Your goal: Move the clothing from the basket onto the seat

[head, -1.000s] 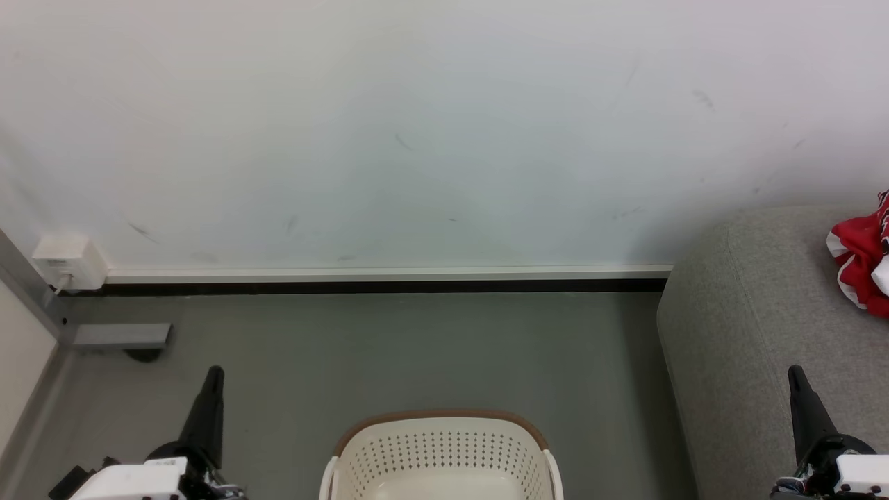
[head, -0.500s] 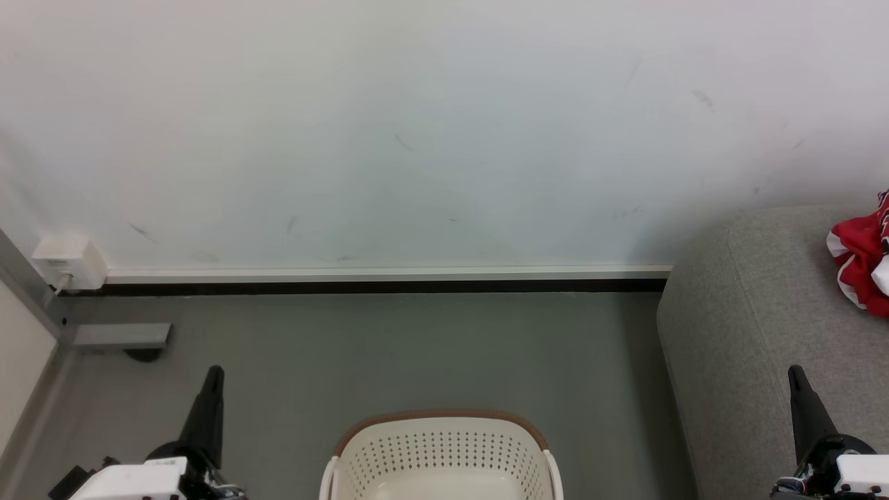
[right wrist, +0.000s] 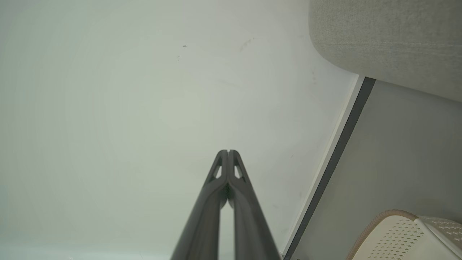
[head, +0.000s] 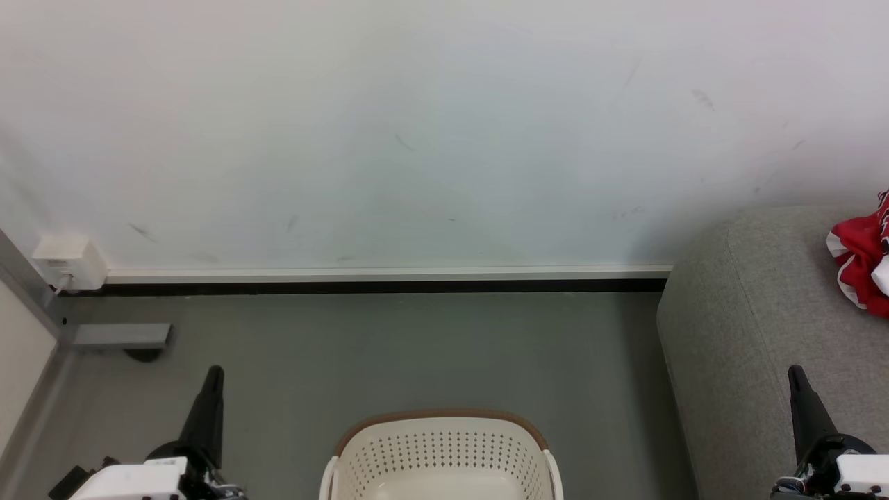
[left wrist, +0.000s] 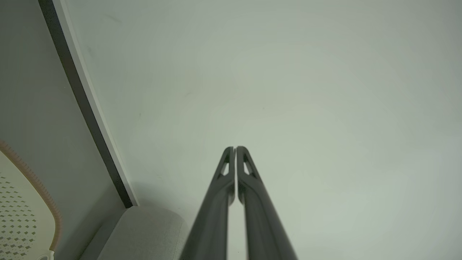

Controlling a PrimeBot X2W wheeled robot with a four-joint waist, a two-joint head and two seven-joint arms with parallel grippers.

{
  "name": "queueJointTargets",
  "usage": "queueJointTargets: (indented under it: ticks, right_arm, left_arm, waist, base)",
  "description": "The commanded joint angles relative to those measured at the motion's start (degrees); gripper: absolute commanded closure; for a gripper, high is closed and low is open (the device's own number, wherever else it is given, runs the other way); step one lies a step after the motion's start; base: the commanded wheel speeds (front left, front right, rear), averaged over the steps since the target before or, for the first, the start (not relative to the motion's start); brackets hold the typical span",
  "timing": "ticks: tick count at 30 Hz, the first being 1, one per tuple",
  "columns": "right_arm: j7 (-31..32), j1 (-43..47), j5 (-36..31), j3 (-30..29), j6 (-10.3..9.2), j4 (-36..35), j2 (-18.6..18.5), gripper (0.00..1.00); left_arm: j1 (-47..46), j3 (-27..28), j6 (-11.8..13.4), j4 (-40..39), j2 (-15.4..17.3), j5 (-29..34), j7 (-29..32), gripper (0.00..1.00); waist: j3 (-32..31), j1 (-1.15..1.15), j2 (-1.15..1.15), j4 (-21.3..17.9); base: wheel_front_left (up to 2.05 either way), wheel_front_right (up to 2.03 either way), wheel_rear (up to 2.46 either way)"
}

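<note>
A pale wall [head: 417, 125] with faint scuff marks takes up the whole upper half of the head view. A white and black skirting strip [head: 389, 279] runs along its foot. Below it, a grey-green floor [head: 417, 347] spreads across the lower half of the frame.

The seat [head: 750, 312], light grey and coarsely woven with a rounded corner, stands at the right edge of the frame, from mid-height down to the bottom. It also shows in the upper right of the right wrist view and at the lower left of the left wrist view.

The basket [head: 444, 414] sits on the floor at the bottom centre, cut off by the frame's lower edge, with its brown rim and perforated cream wall in sight. It is well apart from the seat.

The clothing [head: 858, 267], red with white trim, lies crumpled on top of the seat at the far right edge, partly out of frame.

The left pincer [head: 214, 373] points up at the lower left, over the floor. In its wrist view the two fingers are pressed together at the tips, gripping nothing. The right pincer [head: 794, 371] points up at the lower right, in front of the seat. Its fingers also meet at the tips, with nothing between them.

A small white wall box [head: 68, 260] sits at the left edge, just above the skirting.
</note>
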Motion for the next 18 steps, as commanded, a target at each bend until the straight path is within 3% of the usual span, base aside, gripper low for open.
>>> queueJointTargets:
  ticks: [1,18]
  right_arm:
    - [0.2,-0.3,0.1,-0.2,-0.13,-0.3,-0.4,1.0]
    - [0.2,-0.3,0.1,-0.2,-0.13,-0.3,-0.4,1.0]
  left_arm:
    - [-0.3,0.1,-0.3,-0.1,0.1,-0.7,0.3,1.0]
    - [-0.3,0.1,-0.3,-0.1,0.1,-0.7,0.3,1.0]
  waist:
    - [0.0,0.0,0.0,0.0]
    - [0.0,0.0,0.0,0.0]
  base:
    - [0.0,0.0,0.0]
    - [0.0,0.0,0.0]
